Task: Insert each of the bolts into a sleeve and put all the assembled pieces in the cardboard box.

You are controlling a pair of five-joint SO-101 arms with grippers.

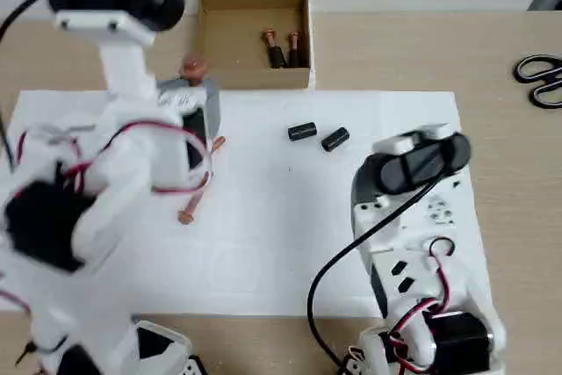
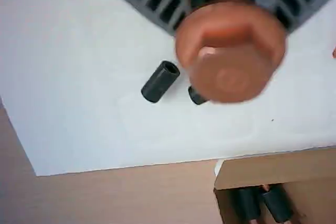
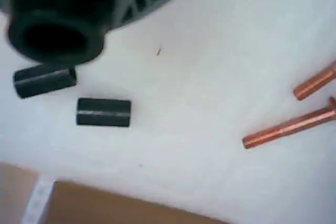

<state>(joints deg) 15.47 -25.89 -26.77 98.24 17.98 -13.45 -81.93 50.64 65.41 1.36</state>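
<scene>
My left gripper (image 1: 195, 83) hangs just left of the cardboard box (image 1: 211, 37), shut on a copper bolt (image 2: 231, 51) whose head faces the wrist camera. My right gripper (image 3: 79, 3) is shut on a black sleeve (image 3: 55, 32), held above the white sheet. Two loose sleeves (image 1: 302, 132) (image 1: 335, 139) lie on the sheet below the box. Two loose bolts (image 1: 217, 142) (image 1: 195, 204) lie near the left arm. Two assembled pieces (image 1: 272, 50) (image 1: 294, 48) rest inside the box.
A white sheet (image 1: 263, 252) covers the middle of the wooden table. Scissors (image 1: 540, 76) lie at the far right edge. The right arm's body (image 1: 413, 217) stands over the sheet's right part.
</scene>
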